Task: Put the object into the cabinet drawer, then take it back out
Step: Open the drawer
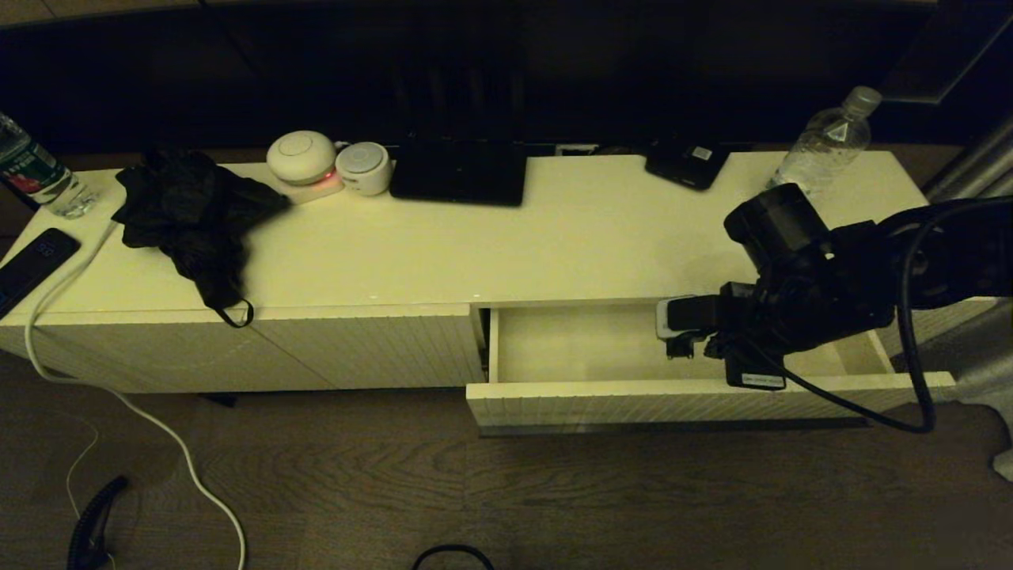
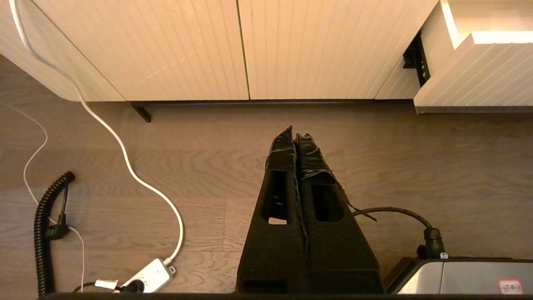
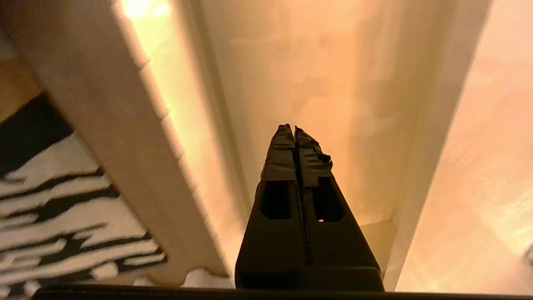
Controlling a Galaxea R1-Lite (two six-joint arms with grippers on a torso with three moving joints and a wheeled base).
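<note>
The clear water bottle with the grey cap [image 1: 827, 142] stands upright on the cabinet top [image 1: 554, 245], at its back right corner. The cabinet drawer [image 1: 673, 400] is pulled open on the right, and its pale inside shows nothing in it. My right arm [image 1: 791, 301] reaches in from the right over the drawer. In the right wrist view my right gripper [image 3: 295, 127] is shut and holds nothing, above the drawer floor [image 3: 333, 83]. My left gripper [image 2: 293, 133] is shut on nothing, high over the wooden floor in front of the cabinet, left of the drawer's corner [image 2: 479, 71].
On the cabinet top lie a black cloth [image 1: 194, 210], two round white devices [image 1: 328, 162], a dark flat device [image 1: 459, 178] and a small black box [image 1: 687, 162]. A green-and-red labelled bottle [image 1: 32, 170] stands far left. White cable [image 2: 125, 154] and power strip [image 2: 150, 275] cross the floor.
</note>
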